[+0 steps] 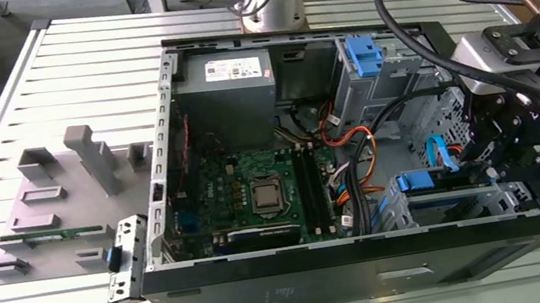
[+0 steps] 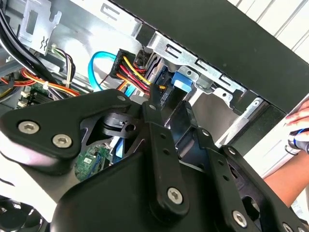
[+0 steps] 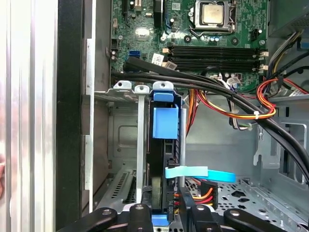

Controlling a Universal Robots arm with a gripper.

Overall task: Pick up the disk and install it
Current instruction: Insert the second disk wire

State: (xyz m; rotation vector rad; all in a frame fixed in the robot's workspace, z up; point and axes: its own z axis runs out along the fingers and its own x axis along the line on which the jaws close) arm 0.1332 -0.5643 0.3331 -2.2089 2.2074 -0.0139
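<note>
The disk stands on edge in a slot of the drive cage at the front corner of the open computer case, so most of the work looks done: it is already lifted and set into its bay, with its blue rail showing between the metal dividers. In the first wrist view the gripper sits right at the disk's near edge, one finger on each side of it, apparently clenched on the disk, though the contact itself is hidden. A power plug with red and yellow wires and a light blue data cable lie just beside the disk's end. Whether it is pushed fully home cannot be told; releasing it seems to remain.
</note>
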